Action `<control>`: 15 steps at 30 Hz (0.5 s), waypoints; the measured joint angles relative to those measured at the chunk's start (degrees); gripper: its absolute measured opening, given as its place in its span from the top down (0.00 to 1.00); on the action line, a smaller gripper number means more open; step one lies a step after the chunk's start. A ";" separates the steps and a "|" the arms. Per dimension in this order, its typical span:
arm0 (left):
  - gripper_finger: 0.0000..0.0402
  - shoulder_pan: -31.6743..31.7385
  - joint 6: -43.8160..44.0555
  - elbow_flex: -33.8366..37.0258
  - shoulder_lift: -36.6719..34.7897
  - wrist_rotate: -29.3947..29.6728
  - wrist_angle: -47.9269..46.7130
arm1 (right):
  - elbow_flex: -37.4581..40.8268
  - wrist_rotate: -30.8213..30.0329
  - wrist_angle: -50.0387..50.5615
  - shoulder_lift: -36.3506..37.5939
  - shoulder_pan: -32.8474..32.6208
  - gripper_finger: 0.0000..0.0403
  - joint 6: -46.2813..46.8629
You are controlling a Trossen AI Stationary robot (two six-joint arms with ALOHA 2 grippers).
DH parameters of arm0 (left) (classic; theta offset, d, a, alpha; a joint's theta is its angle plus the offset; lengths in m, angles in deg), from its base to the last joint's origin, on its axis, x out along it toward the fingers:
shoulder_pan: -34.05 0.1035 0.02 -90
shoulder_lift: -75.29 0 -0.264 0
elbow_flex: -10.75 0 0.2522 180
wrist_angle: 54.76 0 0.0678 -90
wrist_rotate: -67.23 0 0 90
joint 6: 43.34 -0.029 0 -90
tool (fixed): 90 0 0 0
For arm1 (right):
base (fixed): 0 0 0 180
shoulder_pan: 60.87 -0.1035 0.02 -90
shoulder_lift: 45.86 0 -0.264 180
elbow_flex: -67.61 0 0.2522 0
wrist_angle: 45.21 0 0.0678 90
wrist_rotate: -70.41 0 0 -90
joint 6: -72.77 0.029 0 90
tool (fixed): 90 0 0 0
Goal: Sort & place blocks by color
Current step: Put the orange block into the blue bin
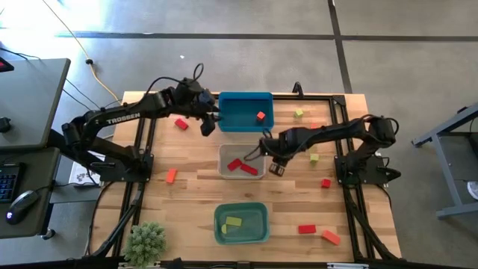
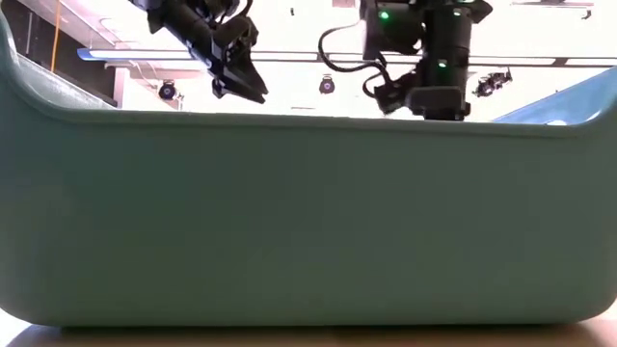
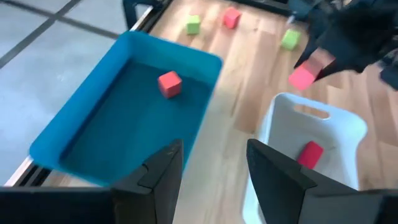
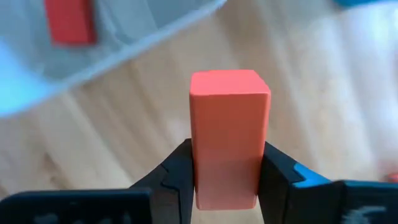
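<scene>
Right tool (image 4: 224, 171) grips a red block (image 4: 227, 134) just right of the clear bin (image 1: 224, 153); left tool (image 3: 211, 165) hangs open beside the blue bin (image 1: 231, 119).

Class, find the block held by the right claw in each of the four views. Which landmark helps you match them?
Right wrist: block at centre, gripped in the right claw.
Left wrist: upper right of the picture, beyond the clear bin.
High: hidden under the claw, just right of that bin.
Low: not visible; the teal bin fills the picture.
Landmark: the clear bin, in all but the low view.
</scene>
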 joint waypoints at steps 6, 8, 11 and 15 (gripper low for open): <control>0.58 4.07 0.00 0.00 0.00 0.02 -1.17 | -6.56 -5.12 0.03 0.00 5.62 0.74 -4.22; 0.58 5.28 0.02 0.00 0.02 0.02 -1.23 | -9.00 -6.73 -0.13 0.00 7.80 0.74 -5.77; 0.58 6.95 0.01 0.00 0.00 0.00 -1.23 | -12.35 -8.93 -1.48 0.02 11.10 0.74 -9.07; 0.58 9.24 0.02 0.00 0.00 0.02 -1.21 | -14.64 -8.94 -7.39 0.02 15.70 0.74 -15.30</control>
